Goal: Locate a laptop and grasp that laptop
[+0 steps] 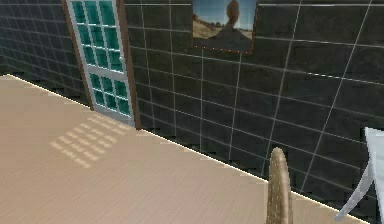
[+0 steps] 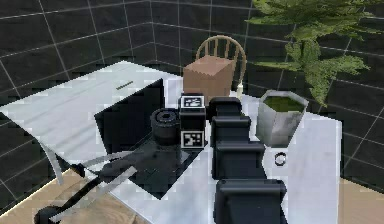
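We see a white table [image 2: 75, 100] bearing a brown box [image 2: 208, 78] and a pale pot [image 2: 275, 122] of greenery, a wooden chair [image 2: 221, 37] behind it, and ahead a teal-paned door [image 1: 103, 55] and wall picture [image 1: 222, 22].

Forward at wall [image 1: 280, 95], sideways over table [image 2: 70, 110]

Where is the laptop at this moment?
In the arm side view the laptop stands open on the white table, left of the dark arm, with the brown box farther back on its right.
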Motion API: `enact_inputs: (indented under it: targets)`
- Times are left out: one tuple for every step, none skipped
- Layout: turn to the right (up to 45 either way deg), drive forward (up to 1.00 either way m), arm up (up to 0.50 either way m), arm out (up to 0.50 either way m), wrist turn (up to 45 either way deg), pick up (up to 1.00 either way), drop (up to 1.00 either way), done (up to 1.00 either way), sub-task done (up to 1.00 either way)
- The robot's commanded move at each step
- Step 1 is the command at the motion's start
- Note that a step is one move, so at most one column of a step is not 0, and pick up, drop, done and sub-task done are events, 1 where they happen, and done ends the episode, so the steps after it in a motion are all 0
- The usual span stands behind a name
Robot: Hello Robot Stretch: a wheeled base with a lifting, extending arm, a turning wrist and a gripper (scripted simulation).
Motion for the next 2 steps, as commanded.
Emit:
enact_inputs:
  targets:
    - [0.0,0.0,0.0,0.0,45.0,0.0,0.0,0.0,0.0]
    - [0.0,0.0,0.0,0.0,21.0,0.0,0.0,0.0,0.0]
